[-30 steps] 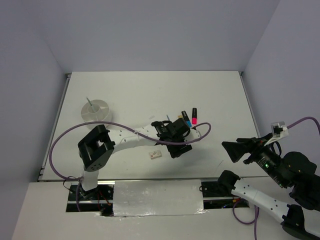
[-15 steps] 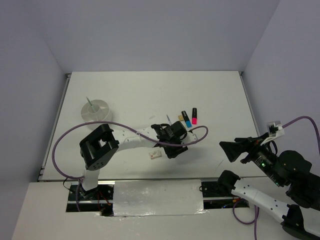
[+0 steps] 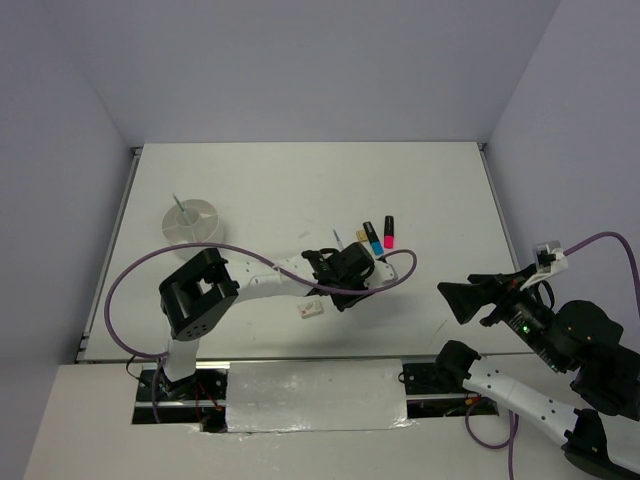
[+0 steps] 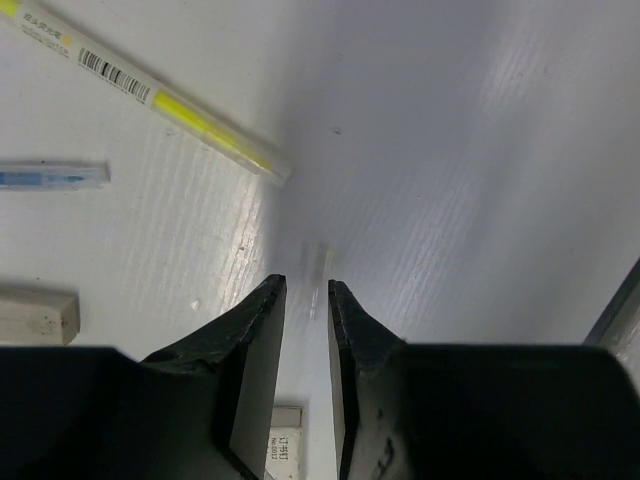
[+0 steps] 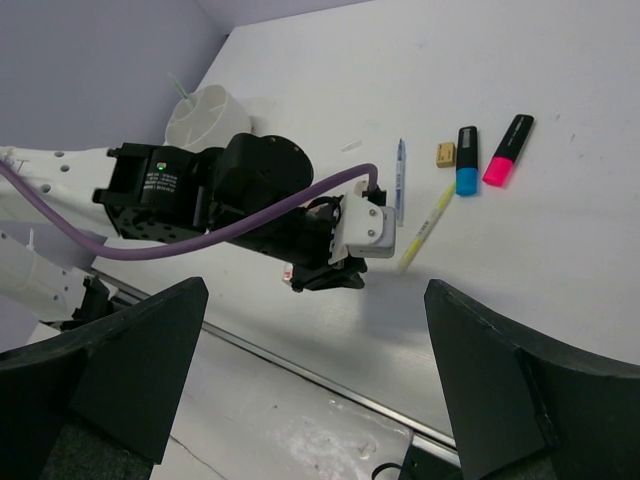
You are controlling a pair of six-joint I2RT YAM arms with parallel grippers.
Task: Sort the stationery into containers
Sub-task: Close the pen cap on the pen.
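My left gripper (image 3: 340, 298) hangs low over the table with its jaws only a narrow gap apart and nothing between them; it also shows in the left wrist view (image 4: 307, 285). A yellow-green pen (image 4: 150, 95), a thin blue-tinted pen (image 4: 50, 176) and a tan eraser (image 4: 35, 315) lie ahead and to its left. A small white labelled box (image 4: 283, 445) lies under the jaws, just left of the gripper in the top view (image 3: 311, 310). The blue highlighter (image 3: 373, 238) and pink highlighter (image 3: 388, 232) lie behind. The white tub (image 3: 190, 220) holds one pen. My right gripper (image 3: 470, 300) is wide open and empty.
The right wrist view shows the tub (image 5: 205, 115), the blue highlighter (image 5: 466, 160), the pink highlighter (image 5: 508, 150) and the yellow-green pen (image 5: 425, 225). A purple cable (image 3: 395, 272) loops off the left wrist. The table's near edge has a metal rail (image 5: 300, 365).
My left gripper has moved a little down toward the table, with hardly any shift sideways. The right arm has edged slightly left.
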